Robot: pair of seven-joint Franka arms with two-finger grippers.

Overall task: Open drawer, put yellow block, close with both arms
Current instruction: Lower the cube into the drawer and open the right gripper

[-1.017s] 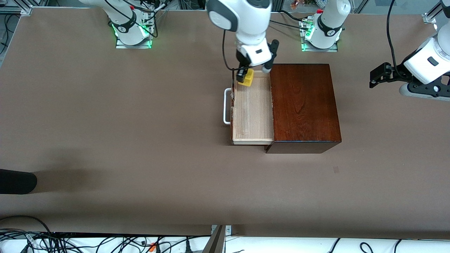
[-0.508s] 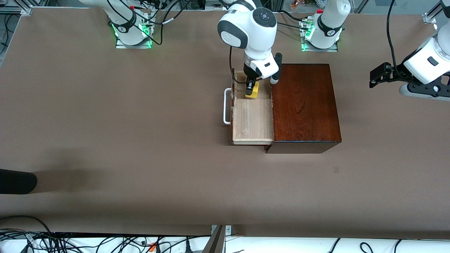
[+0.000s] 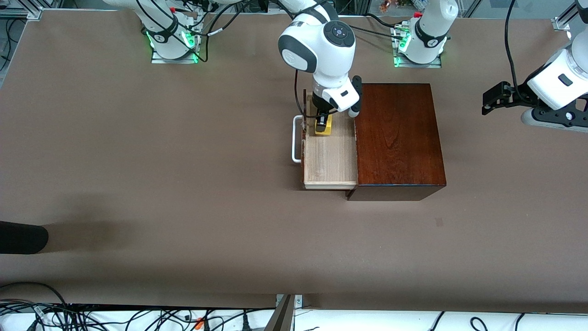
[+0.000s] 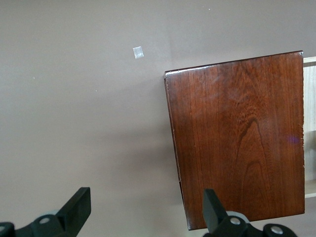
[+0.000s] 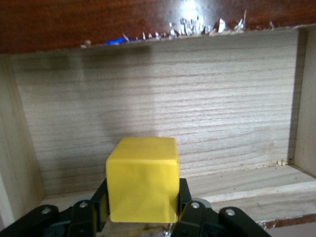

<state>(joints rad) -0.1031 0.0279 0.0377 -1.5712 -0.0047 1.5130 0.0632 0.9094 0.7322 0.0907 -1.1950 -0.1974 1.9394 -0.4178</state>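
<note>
The drawer (image 3: pixel 330 158) is pulled out of the dark mahogany box (image 3: pixel 397 138), its white bar handle (image 3: pixel 296 139) toward the right arm's end of the table. My right gripper (image 3: pixel 323 125) is above the pale wood tray (image 5: pixel 197 108), shut on the yellow block (image 3: pixel 324 130), which also shows in the right wrist view (image 5: pixel 143 180) between the black fingers (image 5: pixel 183 197). My left gripper (image 3: pixel 490 99) is open and empty, waiting in the air past the box at the left arm's end of the table. The left wrist view shows the box top (image 4: pixel 237 143).
A black rounded object (image 3: pixel 23 236) lies at the table's edge toward the right arm's end, nearer the front camera. A small pale mark (image 3: pixel 438 222) is on the brown table nearer the camera than the box. Cables run along the table's near edge.
My right gripper carried the yellow block from above the drawer's farther corner lower over the tray, toward the front camera. The left arm has not moved.
</note>
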